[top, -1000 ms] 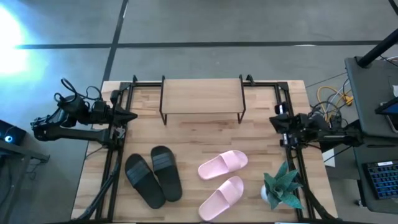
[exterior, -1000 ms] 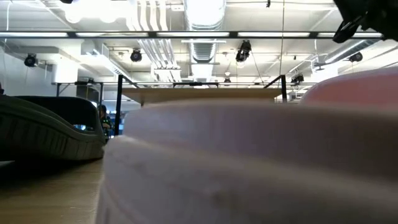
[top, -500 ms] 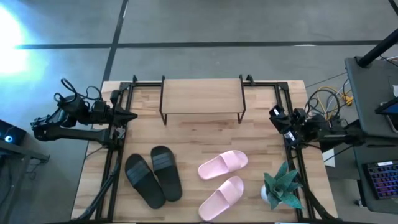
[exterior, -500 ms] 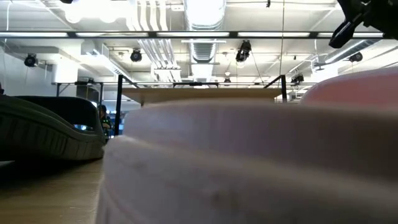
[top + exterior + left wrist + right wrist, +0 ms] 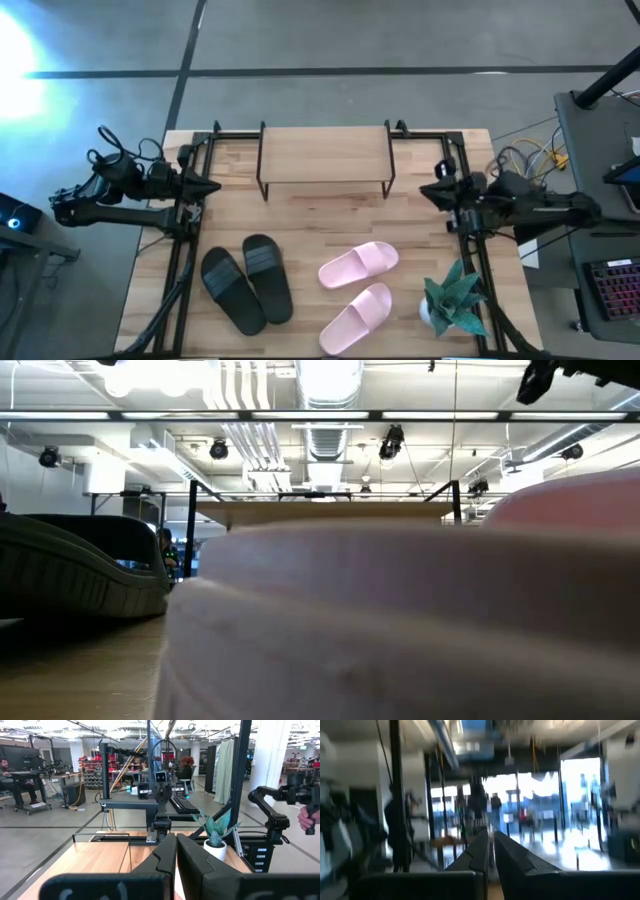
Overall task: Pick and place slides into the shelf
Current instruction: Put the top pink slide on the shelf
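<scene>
The black slides (image 5: 247,284) lie side by side, soles down, on the near left of the table. The pink slides (image 5: 357,290) lie on the near right, one (image 5: 358,264) farther than the other (image 5: 356,317). In the low view a pink slide (image 5: 400,620) fills the foreground and a black slide (image 5: 80,575) is at the left. The shelf (image 5: 325,155) stands on its black legs at the far middle. My left gripper (image 5: 212,187) is shut at the table's left edge. My right gripper (image 5: 425,190) is shut above the right side, pointing toward the middle. Neither touches anything.
A potted plant (image 5: 452,298) in a white pot stands at the near right corner, beside the pink slides. Black frame rails (image 5: 180,250) run along both sides of the table. Bare wood (image 5: 320,215) lies between the shelf and the slides.
My right gripper has swung from the table's right edge a little toward the middle and has risen, turning at the wrist on the way; it has stayed shut. The slides and the shelf have not moved.
</scene>
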